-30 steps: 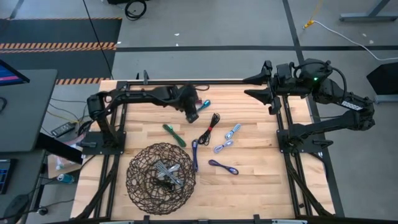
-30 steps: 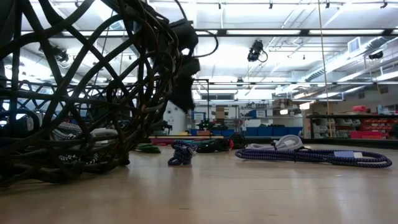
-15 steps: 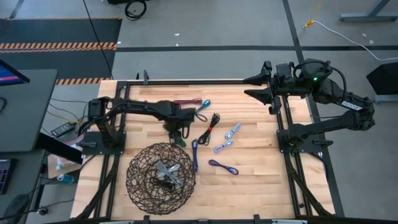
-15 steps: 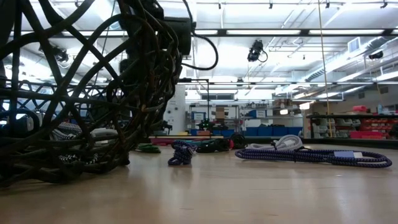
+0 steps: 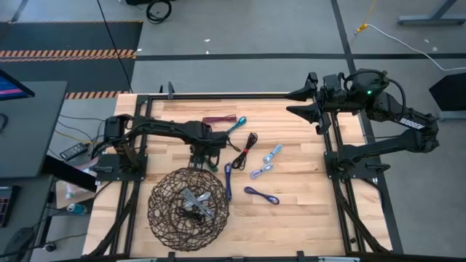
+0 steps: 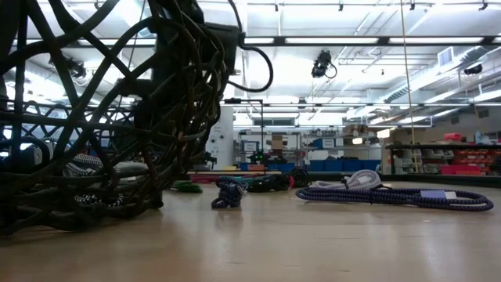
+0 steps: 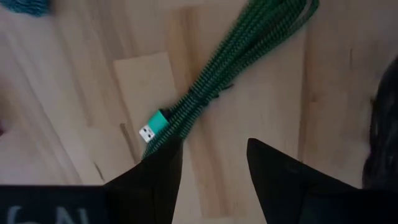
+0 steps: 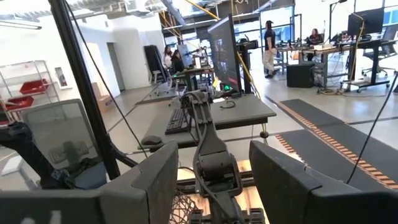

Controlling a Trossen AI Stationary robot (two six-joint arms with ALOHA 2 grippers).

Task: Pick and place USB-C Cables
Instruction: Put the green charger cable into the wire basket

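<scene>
My left gripper (image 7: 214, 146) is open and points down over the green cable bundle (image 7: 236, 62), which lies flat on the table just beyond the basket's far rim. One finger (image 7: 163, 171) covers the strands beside the bundle's plug end (image 7: 149, 130). In the high view this gripper (image 5: 206, 154) hides most of the bundle. More cables lie on the wood: maroon (image 5: 218, 118), teal (image 5: 237, 125), black (image 5: 246, 149), two purple (image 5: 228, 178) (image 5: 261, 195) and two light grey-blue (image 5: 273, 153) (image 5: 261, 171). My right gripper (image 8: 211, 180) is open and parked at the far right (image 5: 314, 109). My left gripper comes at the green cable from above, with one finger (image 7: 163, 171) over the strands next to the plug end (image 7: 149, 130). I cannot tell whether that finger touches the cable. The other finger (image 7: 273, 171) stands over bare wood.
The round dark wire-mesh basket (image 5: 156, 211) sits near the table's near-left edge with grey cable bundles (image 5: 195, 204) inside. It fills the left of the low view (image 6: 94, 117). Bare wood lies right of the cables. Black frame rails run along the table's sides.
My left gripper has moved from beside the teal cable toward the near edge and slightly left. It now stands over the green cable and came lower in the last half second. The arm's move has uncovered the maroon cable. No cable has moved.
</scene>
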